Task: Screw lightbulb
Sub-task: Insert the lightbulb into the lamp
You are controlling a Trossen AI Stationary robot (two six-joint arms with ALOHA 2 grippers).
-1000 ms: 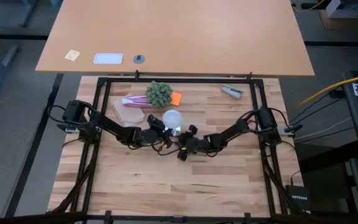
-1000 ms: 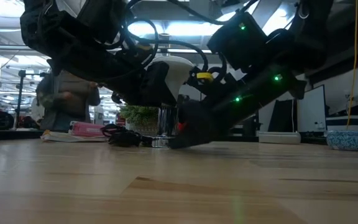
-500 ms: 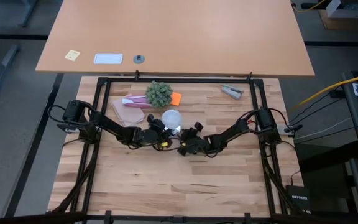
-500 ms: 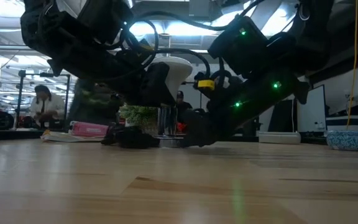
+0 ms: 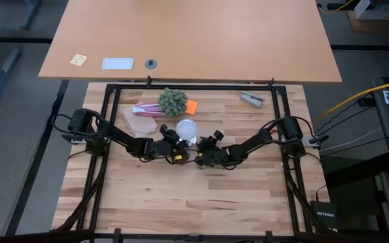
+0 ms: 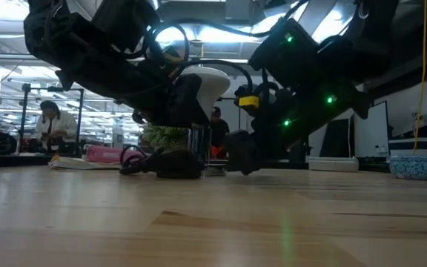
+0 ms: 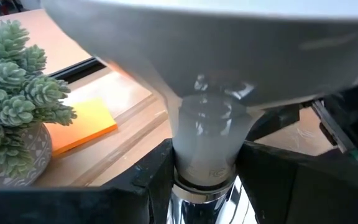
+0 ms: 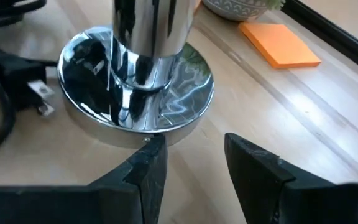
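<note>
The frosted white lightbulb [image 5: 187,127] stands upright on a chrome stem with a round chrome base [image 8: 135,93] at the table's middle. It also shows in the low view [image 6: 207,83]. My left gripper [image 7: 207,169] is shut on the bulb; in the high view it [image 5: 178,144] is just near-left of the bulb. My right gripper [image 8: 188,155] is open and low over the table at the base's rim; the high view shows it [image 5: 204,151] near-right of the bulb. My left gripper pinches the bulb's narrow white neck [image 7: 207,146], just above the chrome socket, between its two fingers. The fingers come in about level from the table's near-left. The bulb stands upright, its lower end in the chrome socket. My right gripper has one fingertip [image 8: 149,149] at the rim of the chrome base; I cannot tell whether it touches.
A black cord with a plug [image 8: 17,93] lies beside the base. A potted succulent [image 5: 172,101], an orange note pad [image 5: 192,106], a pink-and-tan flat item [image 5: 140,119] and a grey object [image 5: 252,99] lie toward the far edge. People sit in the room behind [image 6: 50,122].
My right gripper has gone toward the table's far edge and to the right, and has turned toward the chrome base. My left gripper has stayed on the bulb, which remains upright. The black cord beside the base has shifted a little.
</note>
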